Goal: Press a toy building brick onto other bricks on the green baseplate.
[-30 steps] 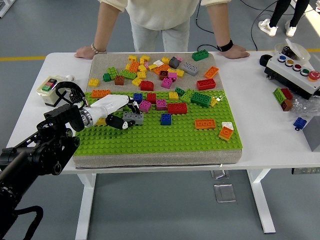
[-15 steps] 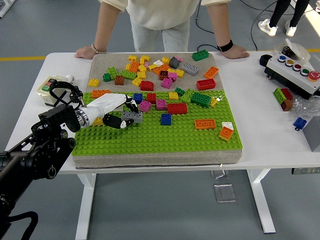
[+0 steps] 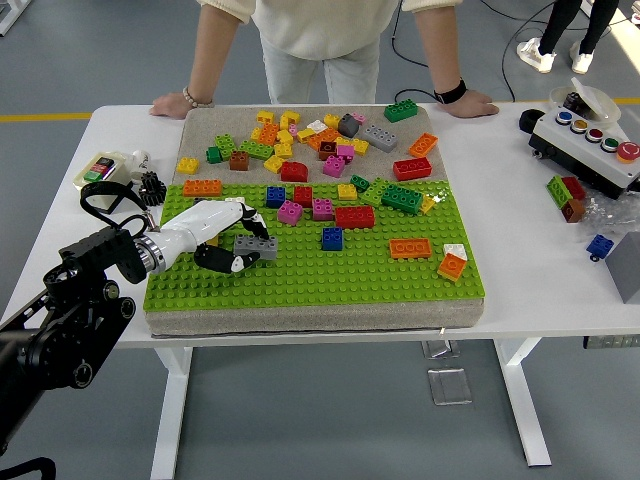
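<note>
Left arm: I saw it come in from the lower left, black, ending in a white left hand (image 3: 215,232) over the baseplate's left part.
Left hand: its fingers were clenched around a grey brick (image 3: 256,247), held just above the studs.
Green baseplate (image 3: 330,275): it lay on a grey mat, mostly bare in the near half.
Bricks on plate: blue brick (image 3: 332,238), orange brick (image 3: 410,247), red brick (image 3: 354,216), well apart from the grey one.
Loose pile (image 3: 320,140): mixed bricks on the mat beyond.
Person: both hands (image 3: 172,104) rested on the table's far edge.
</note>
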You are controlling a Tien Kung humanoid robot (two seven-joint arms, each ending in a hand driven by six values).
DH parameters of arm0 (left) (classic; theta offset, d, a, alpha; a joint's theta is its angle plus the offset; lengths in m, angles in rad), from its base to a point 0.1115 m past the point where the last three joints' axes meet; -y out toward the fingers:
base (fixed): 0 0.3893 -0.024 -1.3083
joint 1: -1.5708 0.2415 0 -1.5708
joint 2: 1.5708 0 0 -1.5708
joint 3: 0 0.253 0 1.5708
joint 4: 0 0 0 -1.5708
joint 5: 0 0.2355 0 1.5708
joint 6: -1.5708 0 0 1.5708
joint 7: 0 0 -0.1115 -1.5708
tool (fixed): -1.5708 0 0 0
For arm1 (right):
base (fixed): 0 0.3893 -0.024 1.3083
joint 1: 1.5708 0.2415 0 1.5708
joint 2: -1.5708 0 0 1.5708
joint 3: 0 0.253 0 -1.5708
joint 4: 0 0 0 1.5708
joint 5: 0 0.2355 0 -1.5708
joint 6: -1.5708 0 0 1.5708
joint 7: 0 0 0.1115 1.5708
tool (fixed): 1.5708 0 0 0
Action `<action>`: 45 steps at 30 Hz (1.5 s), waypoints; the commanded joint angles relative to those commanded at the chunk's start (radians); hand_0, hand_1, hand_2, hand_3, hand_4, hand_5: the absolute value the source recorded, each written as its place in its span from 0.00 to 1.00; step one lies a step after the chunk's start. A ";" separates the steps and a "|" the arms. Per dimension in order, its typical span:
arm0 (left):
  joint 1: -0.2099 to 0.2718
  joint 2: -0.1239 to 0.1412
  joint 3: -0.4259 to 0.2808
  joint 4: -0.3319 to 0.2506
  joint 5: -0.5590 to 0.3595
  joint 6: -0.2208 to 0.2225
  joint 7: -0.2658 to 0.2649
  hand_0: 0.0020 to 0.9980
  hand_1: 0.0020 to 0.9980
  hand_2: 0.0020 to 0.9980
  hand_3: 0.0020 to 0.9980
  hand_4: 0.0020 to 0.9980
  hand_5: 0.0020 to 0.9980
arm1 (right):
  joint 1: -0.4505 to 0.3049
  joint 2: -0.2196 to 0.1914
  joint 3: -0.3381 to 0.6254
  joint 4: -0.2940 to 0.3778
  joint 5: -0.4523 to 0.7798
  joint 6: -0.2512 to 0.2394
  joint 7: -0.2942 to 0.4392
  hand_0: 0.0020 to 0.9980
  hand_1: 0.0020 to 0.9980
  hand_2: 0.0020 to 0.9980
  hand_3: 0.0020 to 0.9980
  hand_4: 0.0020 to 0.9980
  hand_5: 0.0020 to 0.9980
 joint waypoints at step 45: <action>0.075 0.003 -0.027 -0.067 0.000 -0.025 0.023 0.76 0.66 0.59 0.55 0.60 0.04 | -0.001 -0.002 0.007 0.000 0.001 0.000 0.000 0.74 0.66 0.71 0.59 0.91 0.50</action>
